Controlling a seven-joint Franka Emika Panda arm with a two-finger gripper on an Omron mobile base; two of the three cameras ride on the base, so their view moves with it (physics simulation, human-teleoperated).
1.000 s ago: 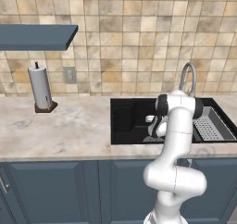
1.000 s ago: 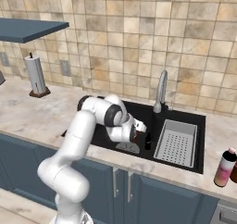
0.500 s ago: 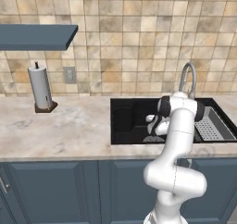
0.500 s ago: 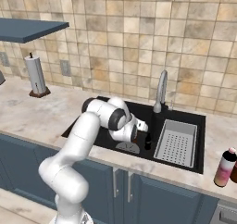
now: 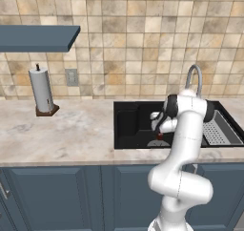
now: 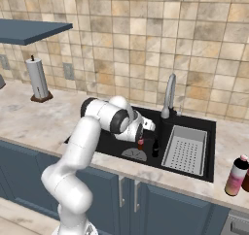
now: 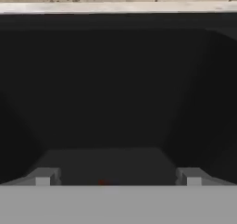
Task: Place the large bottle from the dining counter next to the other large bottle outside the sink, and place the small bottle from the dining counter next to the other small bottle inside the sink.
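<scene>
Black sink (image 6: 121,149): small bottle (image 6: 140,143) stands inside, under your gripper (image 7: 118,176).
Jaws are spread wide, gripping nothing; another small bottle (image 6: 155,147) stands just beside. Large bottle (image 6: 236,176) stands outside on the counter, right of the basin.

Two small dark bottles in the sink (image 6: 194,125): one red-capped bottle (image 6: 140,143) and a second bottle (image 6: 155,148) right beside it. One tall pink bottle (image 6: 236,176) out on the table (image 6: 29,120). One paper towel roll (image 6: 37,78), one tap (image 6: 168,95), one drain tray (image 6: 185,150).
</scene>
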